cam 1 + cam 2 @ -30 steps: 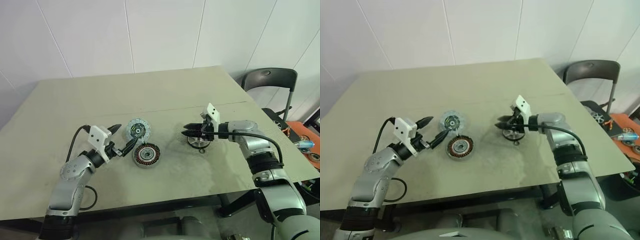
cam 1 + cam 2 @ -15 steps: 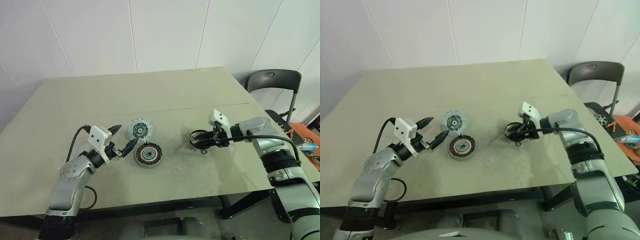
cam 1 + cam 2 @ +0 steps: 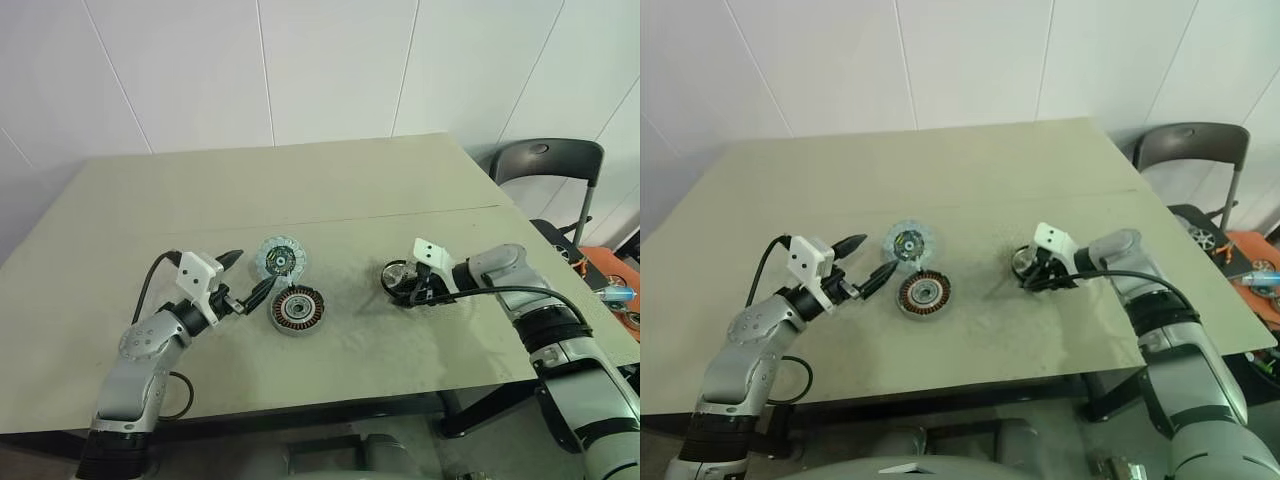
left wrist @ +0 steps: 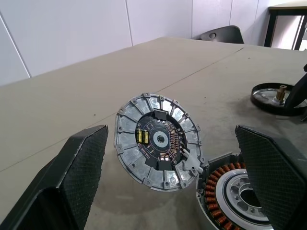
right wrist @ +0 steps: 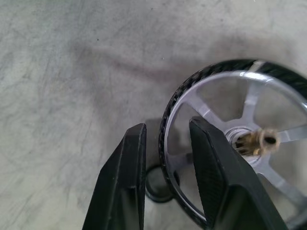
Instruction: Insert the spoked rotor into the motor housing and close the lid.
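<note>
On the left, the left pincer [image 3: 243, 274] hovers wide apart and holds nothing, near the lid [image 3: 279, 258]. The lid lies on the counter [image 3: 330, 190] with its ribbed silver rim and circuit face up, touching the motor housing [image 3: 295, 309]. The housing holds only copper windings around a silvery centre. On the right, the spoked rotor [image 5: 249, 139] lies flat, cut off in the wrist view. The right pincer [image 5: 165, 167] is narrow, one finger on each side of the dark rim; whether it squeezes is unclear.
</note>
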`<act>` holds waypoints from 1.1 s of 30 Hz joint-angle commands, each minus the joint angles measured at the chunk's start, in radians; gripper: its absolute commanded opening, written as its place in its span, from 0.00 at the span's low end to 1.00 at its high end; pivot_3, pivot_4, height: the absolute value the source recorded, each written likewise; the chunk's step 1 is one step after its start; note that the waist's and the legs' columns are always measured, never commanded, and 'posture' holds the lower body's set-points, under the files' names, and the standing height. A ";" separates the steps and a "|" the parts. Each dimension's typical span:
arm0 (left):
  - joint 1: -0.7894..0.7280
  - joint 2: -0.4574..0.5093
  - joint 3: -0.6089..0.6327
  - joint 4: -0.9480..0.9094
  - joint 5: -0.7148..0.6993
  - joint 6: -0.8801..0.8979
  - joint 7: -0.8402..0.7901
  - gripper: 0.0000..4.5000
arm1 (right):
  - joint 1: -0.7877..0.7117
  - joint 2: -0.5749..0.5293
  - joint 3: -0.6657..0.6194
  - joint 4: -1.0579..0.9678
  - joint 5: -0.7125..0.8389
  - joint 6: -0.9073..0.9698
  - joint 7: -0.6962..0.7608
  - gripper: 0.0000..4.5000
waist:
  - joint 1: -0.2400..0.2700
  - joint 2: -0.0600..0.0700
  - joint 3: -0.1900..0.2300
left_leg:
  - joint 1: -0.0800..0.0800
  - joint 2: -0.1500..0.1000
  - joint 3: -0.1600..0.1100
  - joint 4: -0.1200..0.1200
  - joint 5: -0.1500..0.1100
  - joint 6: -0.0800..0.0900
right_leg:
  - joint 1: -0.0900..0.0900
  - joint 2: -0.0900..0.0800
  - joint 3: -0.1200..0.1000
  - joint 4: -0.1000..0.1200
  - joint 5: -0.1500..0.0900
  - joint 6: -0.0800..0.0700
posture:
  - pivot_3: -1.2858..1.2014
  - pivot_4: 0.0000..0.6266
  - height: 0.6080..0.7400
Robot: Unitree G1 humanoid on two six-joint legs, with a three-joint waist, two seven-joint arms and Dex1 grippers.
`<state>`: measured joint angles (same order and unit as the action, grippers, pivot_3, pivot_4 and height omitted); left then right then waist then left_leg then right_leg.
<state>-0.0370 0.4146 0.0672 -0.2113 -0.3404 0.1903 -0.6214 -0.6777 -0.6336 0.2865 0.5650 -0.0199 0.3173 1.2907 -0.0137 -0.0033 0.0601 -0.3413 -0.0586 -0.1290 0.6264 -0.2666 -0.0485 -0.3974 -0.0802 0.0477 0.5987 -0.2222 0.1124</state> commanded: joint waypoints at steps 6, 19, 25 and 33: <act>-0.002 0.016 0.030 -0.038 -0.013 -0.005 -0.001 1.00 | -0.038 0.048 -0.089 -0.067 0.124 0.035 0.051 0.01 | -0.005 0.000 0.000 | 0.001 0.000 0.000 0.000 0.000 0.000 | 0.001 0.000 0.000 0.001 0.000 0.000 | 0.52 0.00 1.00; -0.005 0.019 0.033 -0.010 -0.007 -0.026 -0.011 1.00 | -0.196 0.322 -0.601 0.314 0.522 0.381 -0.460 0.01 | 0.003 -0.001 -0.001 | 0.001 0.000 -0.001 0.000 0.000 0.000 | 0.001 0.001 0.000 0.001 0.003 -0.005 | 0.52 0.00 1.00; -0.001 0.024 0.043 0.016 -0.003 -0.049 -0.023 1.00 | -0.210 0.390 -0.792 0.491 0.637 0.437 -0.673 0.01 | -0.007 0.001 -0.001 | 0.002 0.000 0.001 -0.002 0.000 0.000 | 0.000 0.001 0.001 0.000 0.005 -0.003 | 0.52 0.00 1.00; 0.005 0.027 0.050 0.035 0.002 -0.072 -0.033 1.00 | -0.209 0.432 -0.847 0.471 0.701 0.504 -0.686 0.01 | -0.019 0.000 -0.002 | 0.003 0.001 0.000 -0.002 0.000 0.000 | 0.001 0.003 0.001 0.000 0.001 -0.002 | 0.52 0.00 1.00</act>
<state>-0.0279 0.4316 0.0948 -0.1628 -0.3367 0.1423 -0.6503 -0.8838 -0.2243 -0.5636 1.0432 0.6619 0.7753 0.6003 -0.0331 -0.0031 0.0584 -0.3387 -0.0571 -0.1287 0.6248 -0.2665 -0.0482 -0.3960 -0.0776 0.0484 0.5989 -0.2206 0.1104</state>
